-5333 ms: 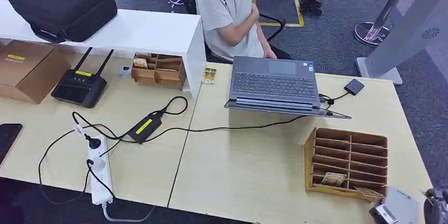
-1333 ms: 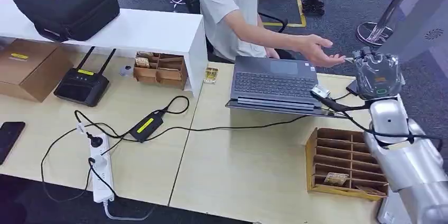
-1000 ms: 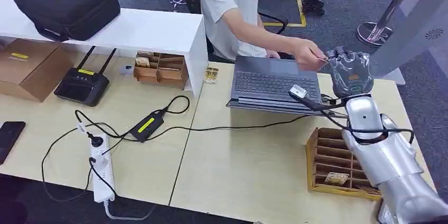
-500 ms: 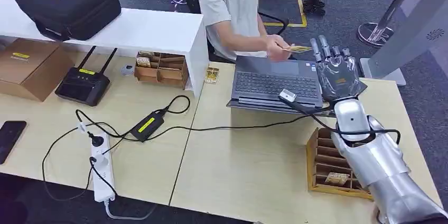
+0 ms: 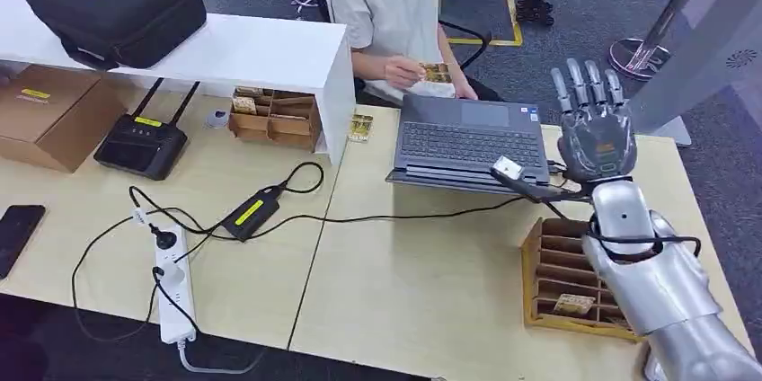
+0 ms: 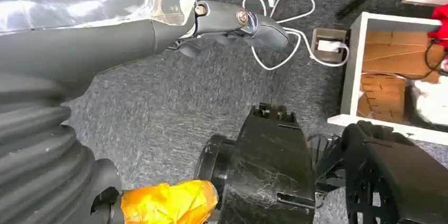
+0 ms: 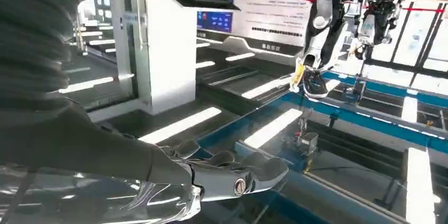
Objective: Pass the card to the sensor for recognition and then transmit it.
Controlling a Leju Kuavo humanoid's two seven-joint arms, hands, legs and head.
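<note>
The card (image 5: 437, 73) is in the person's hand (image 5: 402, 71), up behind the laptop (image 5: 469, 140) at the far side of the table (image 5: 431, 282). It is a small, flat, yellowish rectangle. Its long side runs left to right, and its free end points to the right.

The right hand (image 5: 594, 125) is raised above the table, just right of the laptop. Its fingers (image 5: 589, 84) are straight and spread apart, pointing up and away, and it holds nothing. The arm behind it is shiny silver with a black cable looped round it. The right wrist view looks along the smooth dark fingers (image 7: 232, 174) at bright ceiling lights.

The left hand (image 6: 227, 23) hangs over rough grey carpet. Its dark fingers are stretched out and hold nothing.

A brown wooden rack (image 5: 575, 273) with many slots sits on the table under the right arm. A smaller rack (image 5: 270, 119) sits near the white shelf (image 5: 234, 53). A black soft case (image 5: 112, 8) lies on that shelf.
</note>
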